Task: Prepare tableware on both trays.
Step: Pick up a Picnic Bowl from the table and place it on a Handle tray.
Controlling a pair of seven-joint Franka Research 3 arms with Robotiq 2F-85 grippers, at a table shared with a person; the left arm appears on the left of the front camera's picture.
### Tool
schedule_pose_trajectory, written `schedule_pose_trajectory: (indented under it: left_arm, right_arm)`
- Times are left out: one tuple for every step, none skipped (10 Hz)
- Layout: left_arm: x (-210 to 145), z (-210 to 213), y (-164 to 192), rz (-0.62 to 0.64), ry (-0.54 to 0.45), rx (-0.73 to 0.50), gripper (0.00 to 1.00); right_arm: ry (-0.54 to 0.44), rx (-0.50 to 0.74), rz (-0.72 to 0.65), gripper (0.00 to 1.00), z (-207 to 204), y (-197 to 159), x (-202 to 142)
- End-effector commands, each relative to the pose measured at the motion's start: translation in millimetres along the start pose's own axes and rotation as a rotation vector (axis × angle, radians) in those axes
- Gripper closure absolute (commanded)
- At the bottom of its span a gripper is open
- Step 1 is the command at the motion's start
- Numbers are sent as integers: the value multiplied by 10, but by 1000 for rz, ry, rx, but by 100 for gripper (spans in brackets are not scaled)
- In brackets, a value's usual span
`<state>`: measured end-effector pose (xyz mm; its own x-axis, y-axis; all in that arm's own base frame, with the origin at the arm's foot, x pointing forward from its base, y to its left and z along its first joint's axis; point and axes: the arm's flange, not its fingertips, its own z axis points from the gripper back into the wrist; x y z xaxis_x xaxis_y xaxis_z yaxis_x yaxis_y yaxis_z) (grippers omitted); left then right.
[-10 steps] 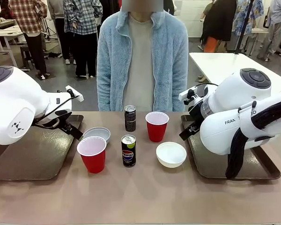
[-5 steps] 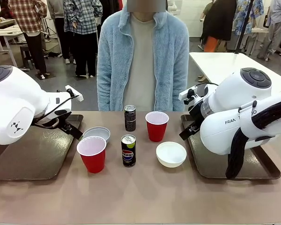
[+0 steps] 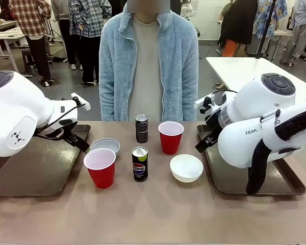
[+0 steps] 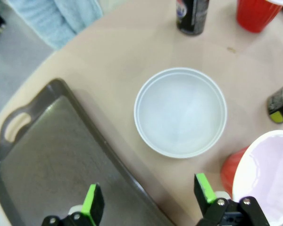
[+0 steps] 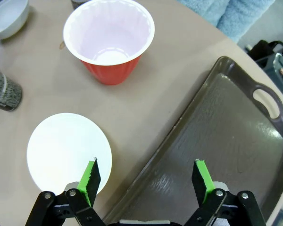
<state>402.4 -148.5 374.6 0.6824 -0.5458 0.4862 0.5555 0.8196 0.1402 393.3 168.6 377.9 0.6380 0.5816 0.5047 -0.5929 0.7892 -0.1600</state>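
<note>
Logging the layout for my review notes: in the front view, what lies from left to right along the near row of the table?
left tray → red cup → Pepsi can → white bowl → right tray

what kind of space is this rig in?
Likely a robotics lab or demo hall, not a canteen: left arm and right arm at the table, a white work table behind, bystanders standing around.

The slim dark metal can nearest the camera is showing the Pepsi name and globe. The white right arm is displaying "FRAN", with the rest hidden.
</note>
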Motion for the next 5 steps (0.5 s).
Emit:
schedule_pose_trajectory:
  left_arm:
    - [-78,446,25,-16,18,11,0]
    - [-58,633,170,-19,26,5,0]
    - [-106,818,177,-8,62,-56,0]
    - [-254,944,111,11,159,-122,0]
    - [-378,1025,92,20,226,-195,0]
  right_arm:
    - [43,18,65,0,402,163,15]
    - [55,1,53,0,574,188,45]
    - [80,17,36,0,719,230,-9]
    - [166,41,14,0,825,293,-187]
    - [232,50,-19,0,910,335,-357]
